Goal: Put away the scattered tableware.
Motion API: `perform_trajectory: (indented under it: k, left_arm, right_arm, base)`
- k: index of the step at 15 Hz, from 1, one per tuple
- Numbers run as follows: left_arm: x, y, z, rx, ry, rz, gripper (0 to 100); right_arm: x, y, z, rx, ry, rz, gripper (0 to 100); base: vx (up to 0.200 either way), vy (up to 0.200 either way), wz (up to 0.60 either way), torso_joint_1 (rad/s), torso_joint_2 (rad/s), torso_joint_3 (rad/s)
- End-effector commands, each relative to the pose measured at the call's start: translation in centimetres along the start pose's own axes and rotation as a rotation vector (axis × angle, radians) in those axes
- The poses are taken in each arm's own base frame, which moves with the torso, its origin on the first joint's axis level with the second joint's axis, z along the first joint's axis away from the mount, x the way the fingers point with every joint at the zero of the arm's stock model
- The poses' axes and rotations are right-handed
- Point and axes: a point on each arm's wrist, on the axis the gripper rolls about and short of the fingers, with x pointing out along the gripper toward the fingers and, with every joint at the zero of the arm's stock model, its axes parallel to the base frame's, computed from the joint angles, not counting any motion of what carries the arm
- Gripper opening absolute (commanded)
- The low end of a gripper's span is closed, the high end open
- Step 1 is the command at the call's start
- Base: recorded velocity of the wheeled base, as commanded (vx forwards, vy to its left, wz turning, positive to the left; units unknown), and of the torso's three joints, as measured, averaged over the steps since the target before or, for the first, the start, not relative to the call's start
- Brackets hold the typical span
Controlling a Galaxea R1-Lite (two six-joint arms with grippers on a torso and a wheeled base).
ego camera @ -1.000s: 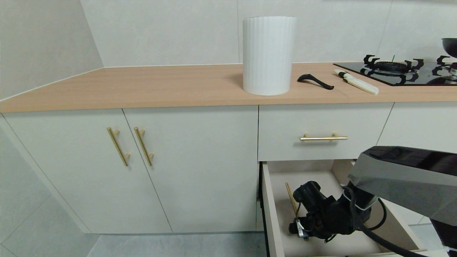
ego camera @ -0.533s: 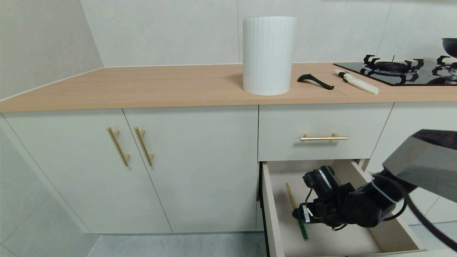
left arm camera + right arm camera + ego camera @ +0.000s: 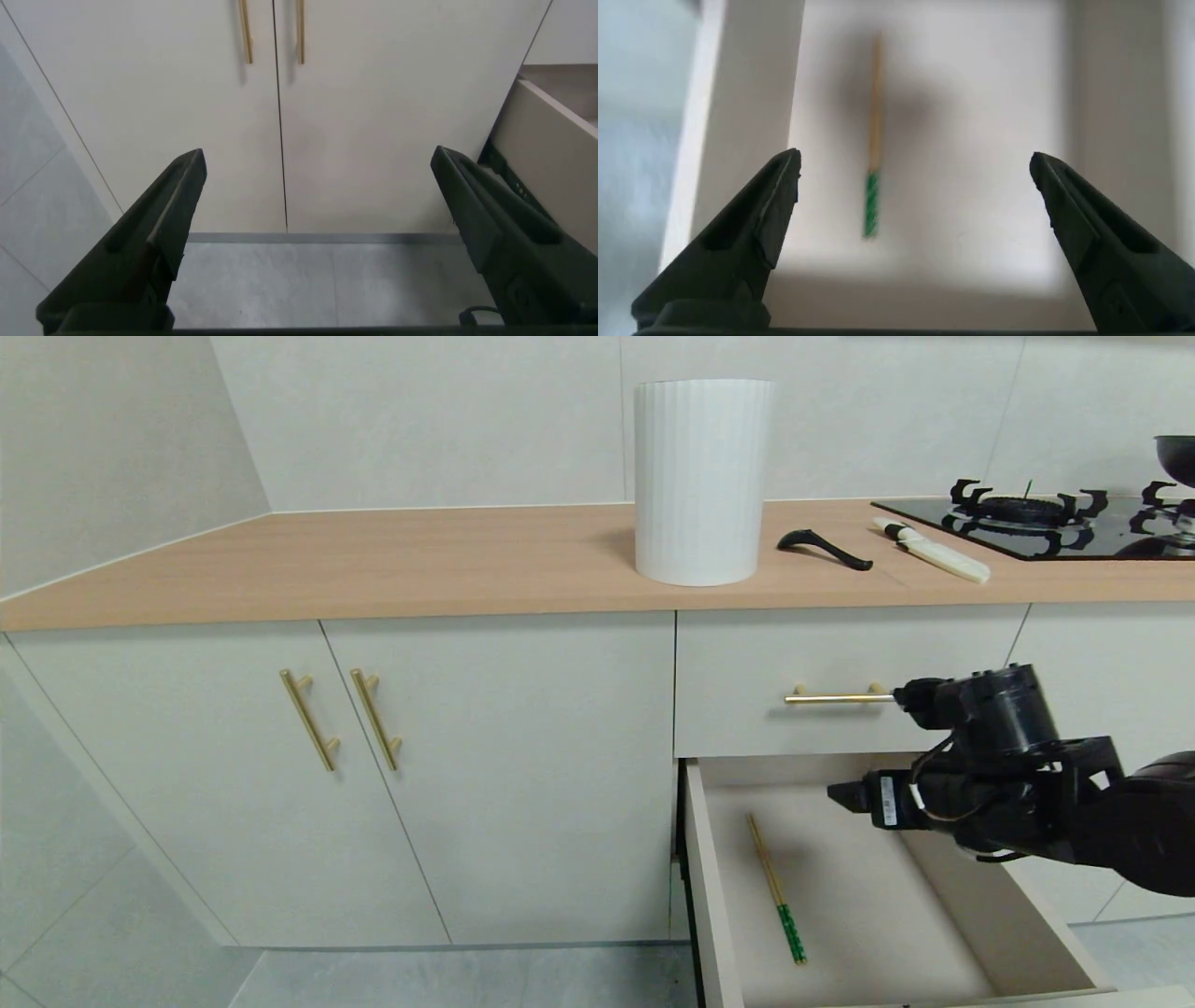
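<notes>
While the right gripper hangs, jaws spread, above the drawer, chopsticks lie on its floor at the gripper's 7 o'clock; drawer front cut off. Left gripper likewise spread.

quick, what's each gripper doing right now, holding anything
left gripper: open, holding nothing
right gripper: open, holding nothing, above the chopsticks lying in the drawer
</notes>
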Motion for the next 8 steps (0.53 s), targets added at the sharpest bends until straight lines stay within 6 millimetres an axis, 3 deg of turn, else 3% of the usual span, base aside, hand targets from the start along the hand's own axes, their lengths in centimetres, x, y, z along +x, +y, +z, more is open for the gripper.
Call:
perform_trajectory:
  k: [1, 8]
  left_arm:
    - [0.0, 0.0, 0.01, 0.0, 0.0, 0.001, 100]
    - [0.0, 0.0, 0.01, 0.0, 0.0, 0.001, 100]
  right_arm:
    - [-2.66, -1.15, 1.7, 0.025, -0.096, -0.003, 100]
    - [-2.62, -1.8, 1.77, 0.012, -0.097, -0.024, 100]
  base:
    - [0.0, 0.0, 0.0, 0.0, 0.0, 0.0]
    - [0.0, 0.0, 0.0, 0.005, -0.02, -0.019]
